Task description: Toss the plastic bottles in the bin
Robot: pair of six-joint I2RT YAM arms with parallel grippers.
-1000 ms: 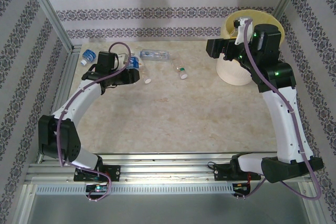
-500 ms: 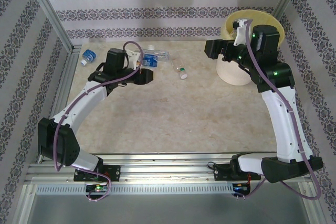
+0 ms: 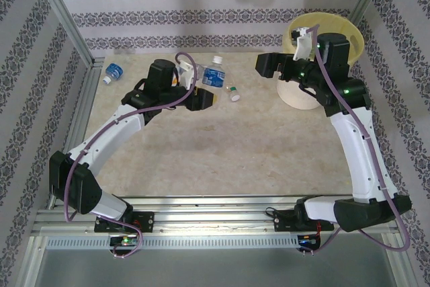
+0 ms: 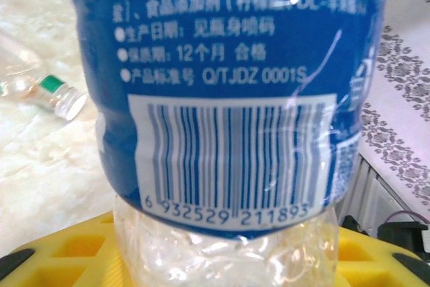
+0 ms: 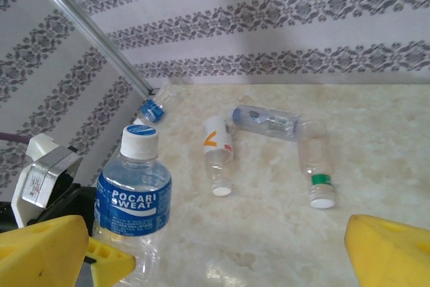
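Bin [image 3: 295,93] stands at the far right corner of the tabletop [image 3: 235,146], pale yellow and upright, with the right arm reaching across in front of it. Right end effector [image 5: 215,236] sits just left of the bin in the overhead view; its two yellow fingers [image 5: 40,250] are spread wide with nothing between them. Left end effector [image 3: 212,95] is farther left of the bin, pinching a Pocari Sweat bottle [image 3: 214,75] by its lower, crumpled clear part. The bottle is upright, white cap on top, blue label facing the right wrist camera, barcode side facing the left wrist camera. Green-banded bottle [image 3: 233,92] lies on its side on the tabletop, between the held bottle and the bin and apart from both. Beyond that, from the right wrist view, an orange-marked bottle [image 5: 217,146] and a clear bottle with a bluish label [image 5: 265,120] lie on their sides near the back wall, well left of the bin. A blue-labelled bottle [image 3: 113,70] lies farthest from the bin, by the left frame post. The held bottle's base is well clear of the tabletop.
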